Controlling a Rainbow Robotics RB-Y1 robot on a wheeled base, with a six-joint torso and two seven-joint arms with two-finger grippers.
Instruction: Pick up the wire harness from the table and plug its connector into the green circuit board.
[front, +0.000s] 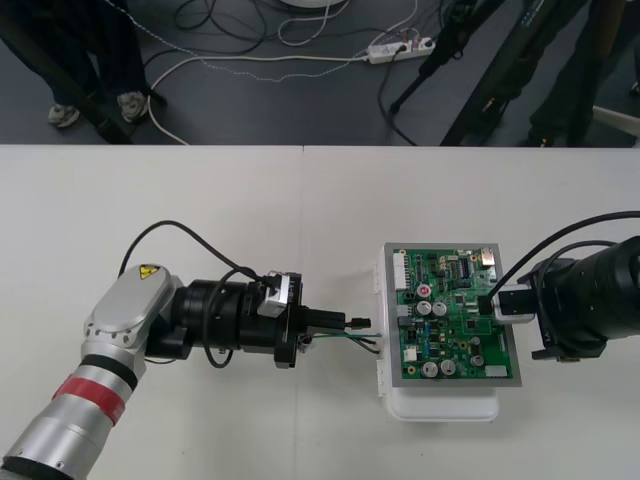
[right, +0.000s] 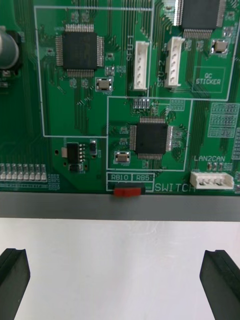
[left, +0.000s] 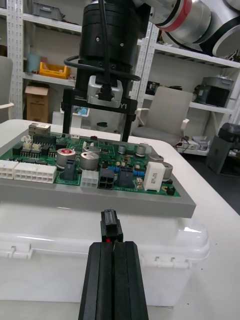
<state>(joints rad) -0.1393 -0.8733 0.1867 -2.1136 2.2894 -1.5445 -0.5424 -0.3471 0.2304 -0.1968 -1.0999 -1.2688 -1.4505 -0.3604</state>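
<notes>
The left claw (front: 347, 321) reaches in from the desk's (front: 200, 200) near-left corner and points level across it toward the green circuit board (front: 450, 315). The board sits on its white base (front: 440, 405) in the right half of the desk, closer to the near edge. In the left wrist view, this claw's black fingers (left: 100, 280) are pressed together, clenched on the wire harness's small black plug (left: 111, 230), which sticks out past their tips. The plug (front: 360, 321) is held just beside the board's left edge, close to the grey frame (left: 100, 202) around the board. It is not seated in any connector. The harness's green and black wires (front: 345, 341) trail from under the claw toward the base's left side, just above the desk. The right claw (front: 492, 305) comes in from the desk's right edge and hangs just beyond the right side of the board. In the right wrist view its two fingers (right: 12, 280) stand far apart, released and grasping nothing. Ahead of them are the board's chips, white headers and a small red switch (right: 129, 191) at its edge.
</notes>
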